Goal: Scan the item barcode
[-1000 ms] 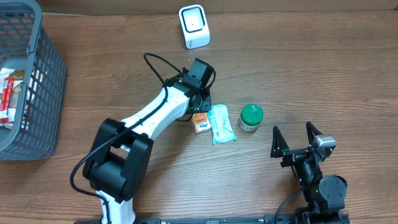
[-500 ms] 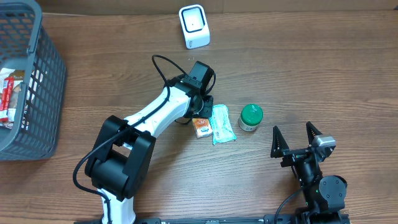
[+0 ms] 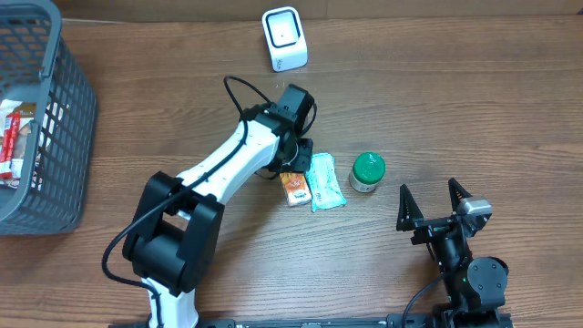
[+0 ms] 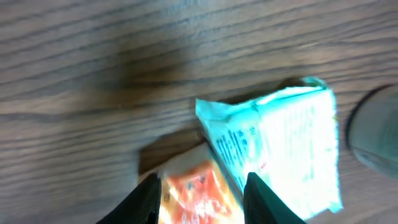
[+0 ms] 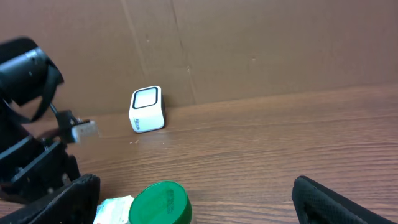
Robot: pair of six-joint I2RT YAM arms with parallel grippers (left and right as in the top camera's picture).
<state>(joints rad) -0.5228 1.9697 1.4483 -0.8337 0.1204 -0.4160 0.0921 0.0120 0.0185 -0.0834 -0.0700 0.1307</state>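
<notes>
Orange packet (image 4: 194, 200) in left gripper (image 4: 200, 186), beside teal packet (image 4: 283, 149)

The left tool (image 4: 202, 198) shows at the near edge of the view. Its two black fingers (image 4: 148, 200) stand on either side of an orange packet (image 4: 199, 190), each against one edge of it. Just right of it, touching its far right corner, a teal-and-white packet (image 4: 280, 149) with small print lies tilted, one crimped end pointing far and left. At the right edge, a blurred dark round object (image 4: 373, 134) sits just beside the teal-and-white packet. Everything rests on a brown wood-grain tabletop (image 4: 93, 74), which has a dark shadow patch farther off.
</notes>
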